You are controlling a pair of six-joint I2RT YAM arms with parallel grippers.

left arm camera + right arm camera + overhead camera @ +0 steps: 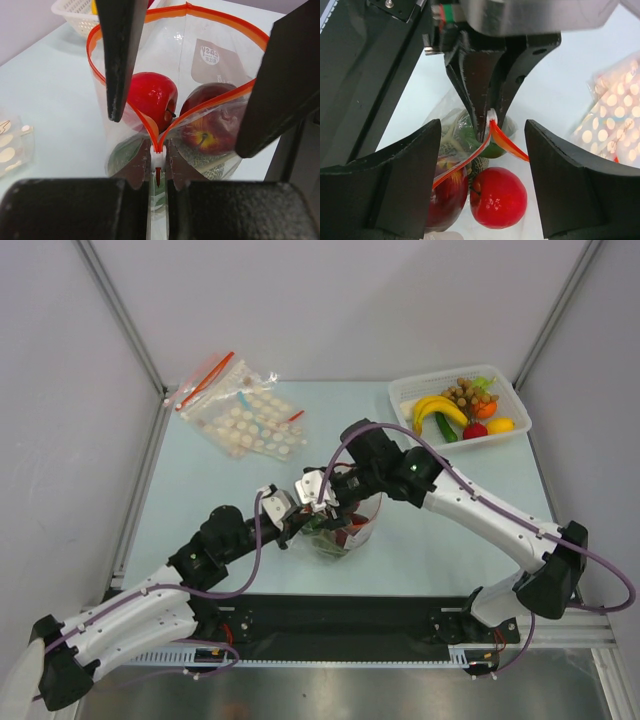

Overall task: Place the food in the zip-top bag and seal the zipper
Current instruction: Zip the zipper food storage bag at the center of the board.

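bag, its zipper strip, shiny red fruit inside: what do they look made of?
zip-top bag: thin clear plastic film, glossy; contents show through and wrinkles catch light.
zipper strip: red-orange flexible plastic; it bends in smooth curves.
red fruit: probably hard moulded plastic; sharp highlights on a glossy skin.

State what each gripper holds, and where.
The left gripper pinches the zip-top bag at one end of the zipper; right gripper is open, holding nothing.

The zip-top bag point(200, 35) is clear, its zipper point(141, 119) orange-red with a white slider point(157, 157). Inside are a shiny red fruit point(150, 97), a dark red piece point(210, 125) with a yellow spot, a grey-green ball point(210, 167) with a net pattern, and a dark green ball point(470, 137). The worktop point(55, 100) is pale blue-green.
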